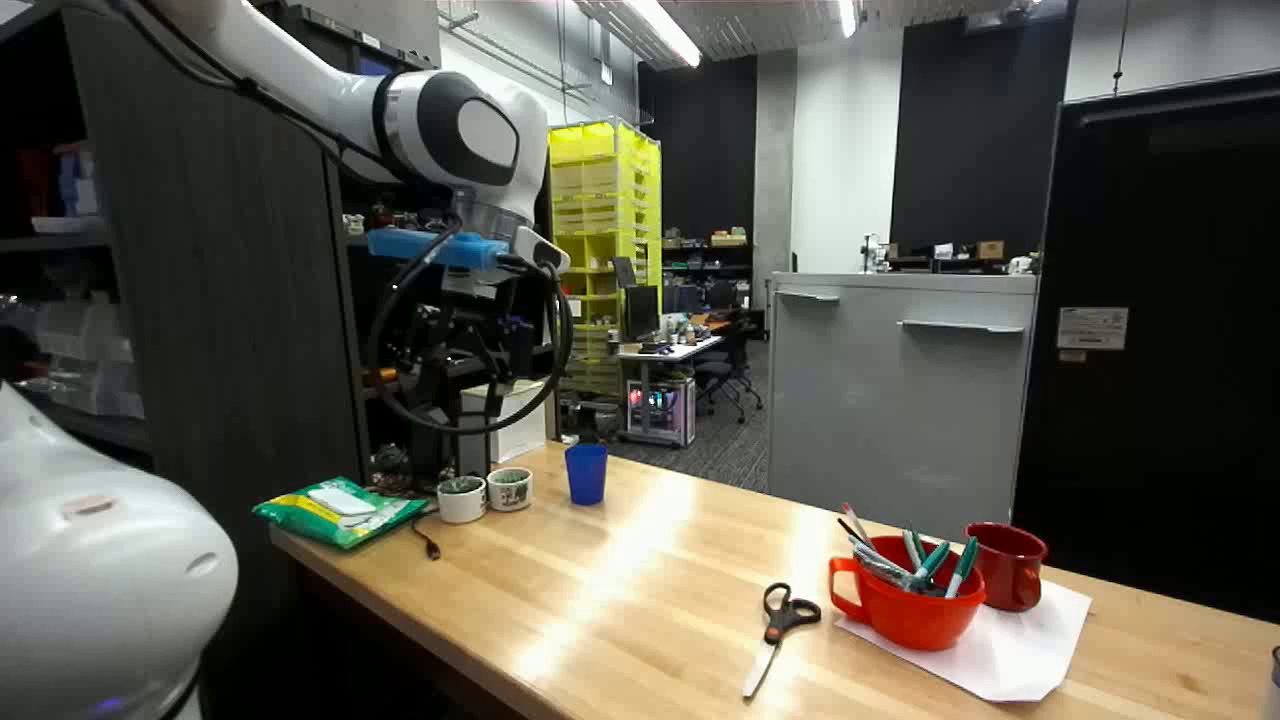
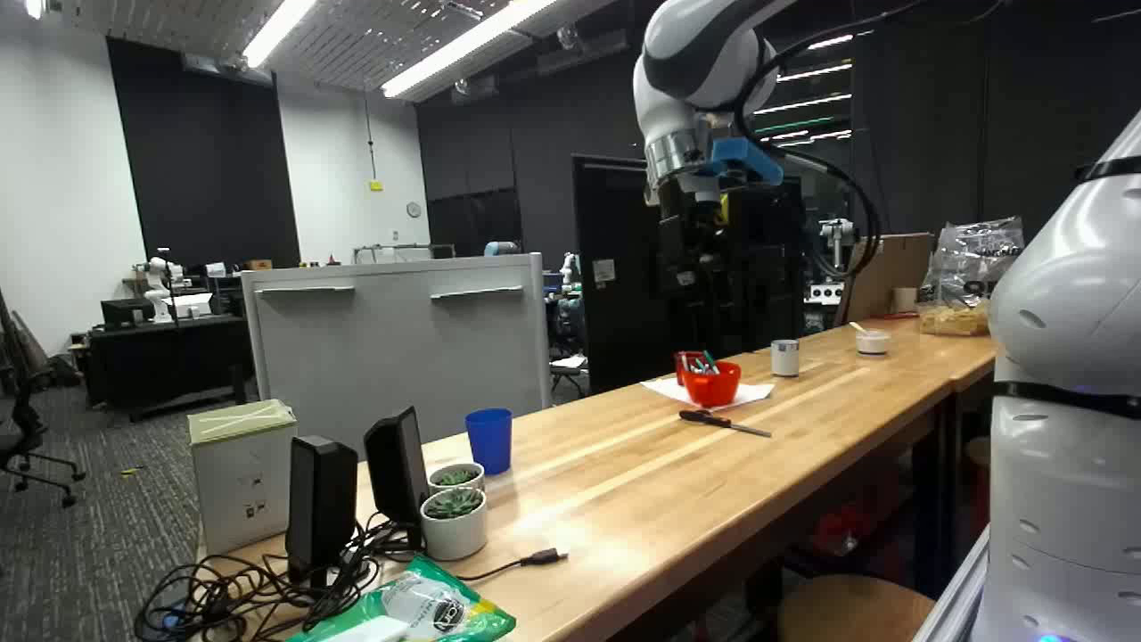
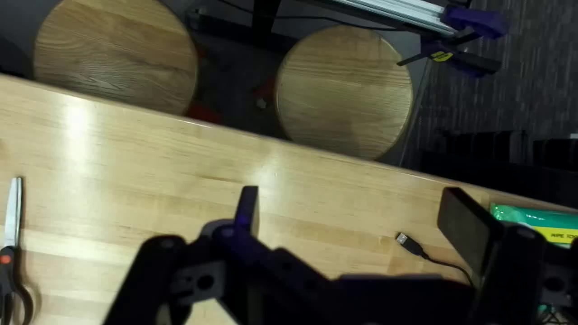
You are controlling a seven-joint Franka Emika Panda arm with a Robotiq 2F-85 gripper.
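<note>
My gripper [image 3: 354,210] is open and empty, its two dark fingers wide apart above the wooden table [image 3: 180,180]. In both exterior views the gripper [image 1: 462,410] [image 2: 700,290] hangs well above the tabletop. In the wrist view a black USB plug [image 3: 410,244] lies on the table below, between the fingers in the picture. Black-handled scissors [image 3: 12,253] lie at the left edge of the wrist view. A green wipes pack [image 3: 537,221] is partly hidden behind the right finger. A blue cup [image 1: 586,474] and two small potted plants [image 1: 461,499] [image 1: 510,489] stand on the table.
A red-orange handled bowl [image 1: 918,612] with markers and a dark red mug [image 1: 1005,566] stand on white paper [image 1: 1030,660]. Black speakers [image 2: 321,508] with tangled cables and a white box [image 2: 242,473] stand at the table end. Round stools [image 3: 345,90] are beside the table edge.
</note>
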